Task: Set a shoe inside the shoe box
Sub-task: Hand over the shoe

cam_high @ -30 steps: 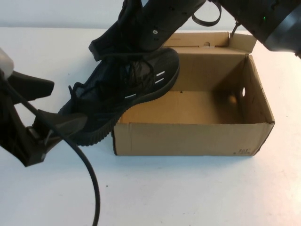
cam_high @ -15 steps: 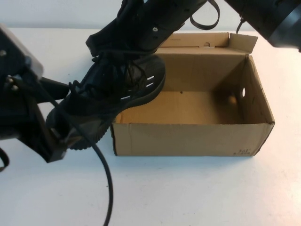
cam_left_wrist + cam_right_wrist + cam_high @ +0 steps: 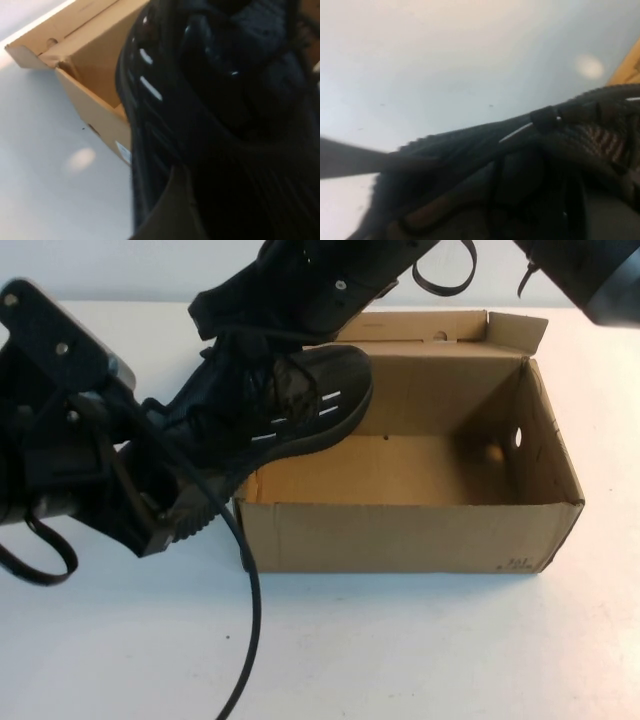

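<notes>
Small dark print on the shoe box (image 3: 410,530) front corner is unreadable.

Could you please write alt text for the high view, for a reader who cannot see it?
A black knit sneaker hangs tilted over the left end of an open brown cardboard shoe box, toe above the box, heel outside. The right gripper is shut on its upper; the left gripper spans its heel, jaws wide.
</notes>
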